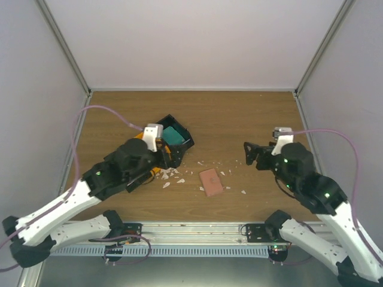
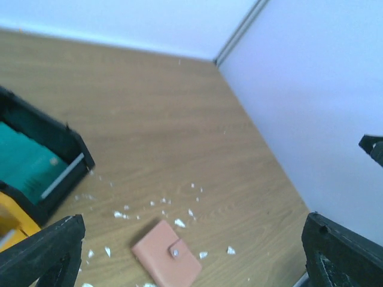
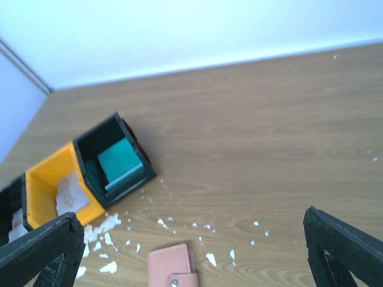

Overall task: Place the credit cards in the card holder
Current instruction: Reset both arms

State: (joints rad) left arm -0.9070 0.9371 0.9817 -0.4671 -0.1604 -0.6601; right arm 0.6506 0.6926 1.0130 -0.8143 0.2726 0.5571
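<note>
jaws spread wide; card holder (image 1: 210, 181) lies apart.

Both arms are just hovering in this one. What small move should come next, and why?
Probably lower the left gripper toward the bins to take a card. Both grippers' jaws stand open and empty, and the left one sits right beside those bins. The card holder lies apart from the bins, its snap flap apparently shut, nearer the right gripper.
</note>
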